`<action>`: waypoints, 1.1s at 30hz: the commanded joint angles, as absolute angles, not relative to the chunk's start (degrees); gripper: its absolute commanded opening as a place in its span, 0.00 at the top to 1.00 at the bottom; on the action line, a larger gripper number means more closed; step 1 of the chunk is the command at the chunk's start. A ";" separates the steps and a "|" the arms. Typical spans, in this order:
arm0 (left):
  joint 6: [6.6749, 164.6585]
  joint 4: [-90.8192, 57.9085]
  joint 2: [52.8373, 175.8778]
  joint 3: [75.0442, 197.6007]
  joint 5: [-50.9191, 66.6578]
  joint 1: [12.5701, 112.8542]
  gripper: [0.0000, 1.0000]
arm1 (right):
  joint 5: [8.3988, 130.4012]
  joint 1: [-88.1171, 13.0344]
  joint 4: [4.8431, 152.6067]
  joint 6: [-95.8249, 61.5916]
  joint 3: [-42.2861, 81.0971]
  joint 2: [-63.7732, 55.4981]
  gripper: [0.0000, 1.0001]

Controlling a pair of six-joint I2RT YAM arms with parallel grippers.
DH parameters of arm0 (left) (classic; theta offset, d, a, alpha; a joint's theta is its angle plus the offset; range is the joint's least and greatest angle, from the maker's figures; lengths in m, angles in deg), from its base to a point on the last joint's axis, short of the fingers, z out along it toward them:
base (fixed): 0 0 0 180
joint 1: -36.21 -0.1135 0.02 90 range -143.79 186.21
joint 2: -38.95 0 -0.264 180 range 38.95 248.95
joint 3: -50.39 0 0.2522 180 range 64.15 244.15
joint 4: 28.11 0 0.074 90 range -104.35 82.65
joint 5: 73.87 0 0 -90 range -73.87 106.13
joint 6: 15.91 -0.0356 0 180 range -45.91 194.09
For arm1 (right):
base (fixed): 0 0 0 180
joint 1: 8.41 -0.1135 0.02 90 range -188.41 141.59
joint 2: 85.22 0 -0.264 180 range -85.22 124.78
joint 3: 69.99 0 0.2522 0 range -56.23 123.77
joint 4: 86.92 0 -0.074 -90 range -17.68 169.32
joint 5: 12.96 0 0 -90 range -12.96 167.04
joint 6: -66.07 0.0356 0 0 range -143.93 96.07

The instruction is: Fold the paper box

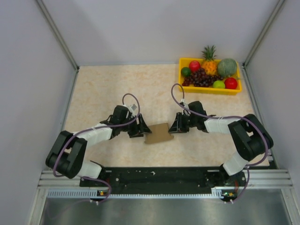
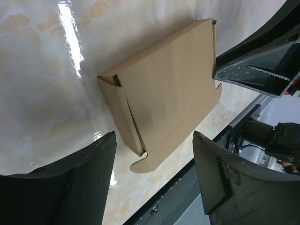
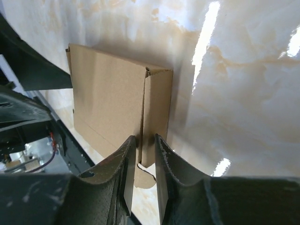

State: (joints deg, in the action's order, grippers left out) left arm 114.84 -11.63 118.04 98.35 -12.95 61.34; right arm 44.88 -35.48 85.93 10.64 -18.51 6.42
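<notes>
The paper box [image 1: 159, 133] lies flat but not fully closed on the table [image 1: 103, 89], near its front edge and midway between the two arms, a small brown cardboard rectangle with its broad face up. The left gripper [image 1: 139, 127] sits just beside its left end with the jaws spread wide and released; in the left wrist view the fingers [image 2: 89, 187] stand on either side of the box [image 2: 164, 84] without touching it. The right gripper [image 1: 176, 124] meets the opposite end. Its jaws are drawn narrow around the edge where the top panel meets a side wall, though whether they actually pinch the cardboard I cannot tell. At the far right corner of the table, well apart from the box, a yellow tray [image 1: 208, 91] holds a pineapple [image 1: 209, 58], a green melon [image 1: 227, 67], dark grapes [image 1: 200, 78], two red fruits and two green ones. Only the top view shows that tray and both arms whole. Both wrist views show a small open slot [image 2: 115, 80] at one corner of the box and a rounded tab [image 2: 139, 165] poking out at its near end. The right wrist view [image 3: 143, 143] shows the side wall as a narrow strip [image 3: 157, 108] beside the top panel [image 3: 105, 108].
</notes>
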 commanded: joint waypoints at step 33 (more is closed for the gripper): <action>123.13 -20.33 119.37 96.49 -22.63 62.75 1.00 | 39.24 -36.01 81.17 9.30 -12.99 4.96 0.65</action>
State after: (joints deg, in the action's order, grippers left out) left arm 122.21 -16.90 121.17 93.41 -19.73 62.19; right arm 41.49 -34.63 83.20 11.36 -15.26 8.21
